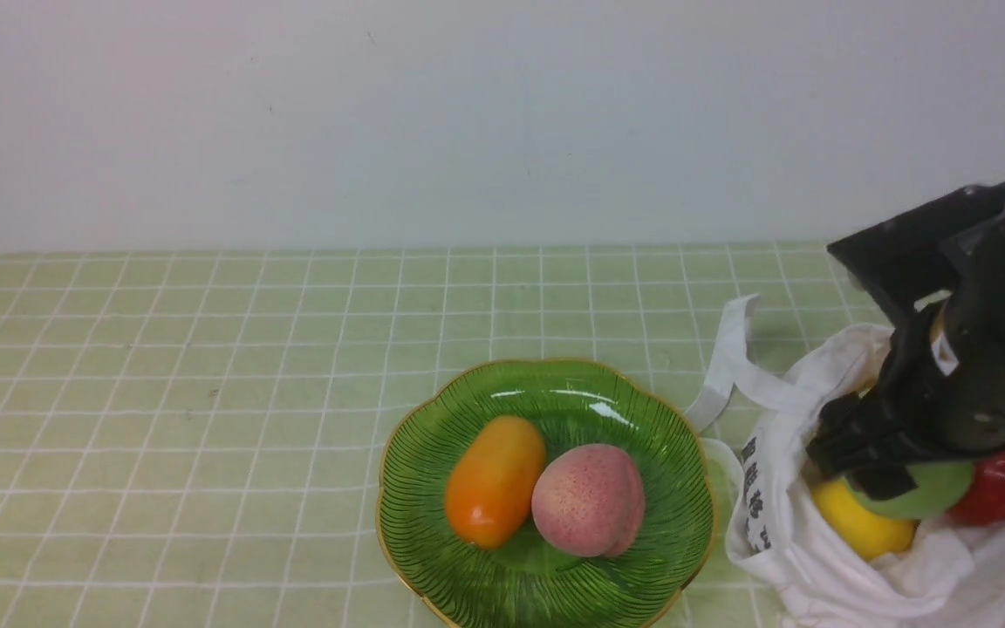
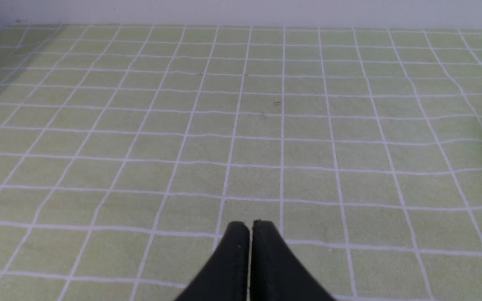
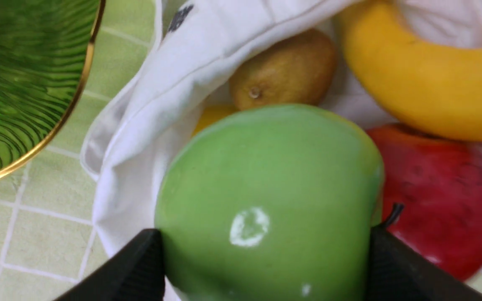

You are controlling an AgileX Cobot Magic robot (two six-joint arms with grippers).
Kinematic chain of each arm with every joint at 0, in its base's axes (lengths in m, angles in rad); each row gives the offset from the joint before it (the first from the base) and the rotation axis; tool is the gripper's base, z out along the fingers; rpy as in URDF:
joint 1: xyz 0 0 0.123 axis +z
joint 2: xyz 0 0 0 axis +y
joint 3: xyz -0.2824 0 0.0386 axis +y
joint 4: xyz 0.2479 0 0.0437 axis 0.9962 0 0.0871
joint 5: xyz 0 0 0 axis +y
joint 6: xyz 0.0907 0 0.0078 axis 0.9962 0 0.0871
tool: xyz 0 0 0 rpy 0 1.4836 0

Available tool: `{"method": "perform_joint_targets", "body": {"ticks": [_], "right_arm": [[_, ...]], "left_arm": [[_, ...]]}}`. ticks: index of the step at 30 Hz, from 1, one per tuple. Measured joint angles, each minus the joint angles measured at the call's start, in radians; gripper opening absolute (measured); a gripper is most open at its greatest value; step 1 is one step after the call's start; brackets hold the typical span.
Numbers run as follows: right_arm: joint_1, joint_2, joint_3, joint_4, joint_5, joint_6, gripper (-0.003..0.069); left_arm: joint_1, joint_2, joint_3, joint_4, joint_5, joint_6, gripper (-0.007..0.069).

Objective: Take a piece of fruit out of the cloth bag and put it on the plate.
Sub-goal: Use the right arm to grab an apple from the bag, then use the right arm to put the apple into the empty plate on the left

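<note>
- The cloth bag (image 1: 803,558) lies slumped at the right of the table, just beside the plate (image 1: 546,384), with its mouth open.
- In the bag's mouth are a green apple (image 3: 266,188), a red apple (image 3: 437,196), a banana (image 3: 425,92), a brown kiwi-like fruit (image 3: 285,73) and a yellow fruit (image 1: 860,523).
- The right claw (image 3: 266,267) reaches into the bag's mouth and is clamped on the green apple, one finger on each side.
- The green apple is held above the other fruit, clear of the red apple.
- The plate holds an orange oval fruit (image 1: 494,480) and a pink speckled peach (image 1: 588,499), side by side and touching.
- The left claw (image 2: 249,228) has its fingers together, holding nothing, over the green checked tablecloth (image 2: 140,146).
</note>
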Motion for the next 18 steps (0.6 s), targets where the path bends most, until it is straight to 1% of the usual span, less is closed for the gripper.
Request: {"method": "perform_joint_targets", "body": {"ticks": [4, 6, 7, 8, 9, 12, 15, 16, 17, 18], "right_arm": [[0.0, -0.056, -0.041, 0.019, 0.042, 0.0, 0.0544], [0.0, -0.08, -0.062, 0.048, 0.049, 0.0, 0.0544], [0.0, -0.101, -0.091, 0.101, 0.042, -0.011, 0.0544], [0.0, -0.103, -0.093, 0.108, 0.037, -0.017, 0.0544], [0.0, -0.107, -0.103, 0.155, 0.008, -0.041, 0.0544], [0.017, -0.088, -0.108, 0.336, -0.114, -0.19, 0.0544], [0.042, -0.042, -0.108, 0.446, -0.193, -0.304, 0.0544], [0.061, -0.005, -0.108, 0.511, -0.234, -0.35, 0.0544], [0.066, 0.001, -0.108, 0.518, -0.239, -0.356, 0.0544], [0.079, 0.037, -0.108, 0.556, -0.271, -0.389, 0.0544]], "left_arm": [[0.0, 0.0, 0.0, 0.0, 0.0, 0.0, -0.0008], [0.0, 0.0, 0.0, 0.0, 0.0, 0.0, -0.0008], [0.0, 0.0, 0.0, 0.0, 0.0, 0.0, -0.0008], [0.0, 0.0, 0.0, 0.0, 0.0, 0.0, -0.0008], [0.0, 0.0, 0.0, 0.0, 0.0, 0.0, -0.0008], [0.0, 0.0, 0.0, 0.0, 0.0, 0.0, -0.0008], [0.0, 0.0, 0.0, 0.0, 0.0, 0.0, -0.0008], [0.0, 0.0, 0.0, 0.0, 0.0, 0.0, -0.0008], [0.0, 0.0, 0.0, 0.0, 0.0, 0.0, -0.0008], [0.0, 0.0, 0.0, 0.0, 0.0, 0.0, -0.0008]]}}
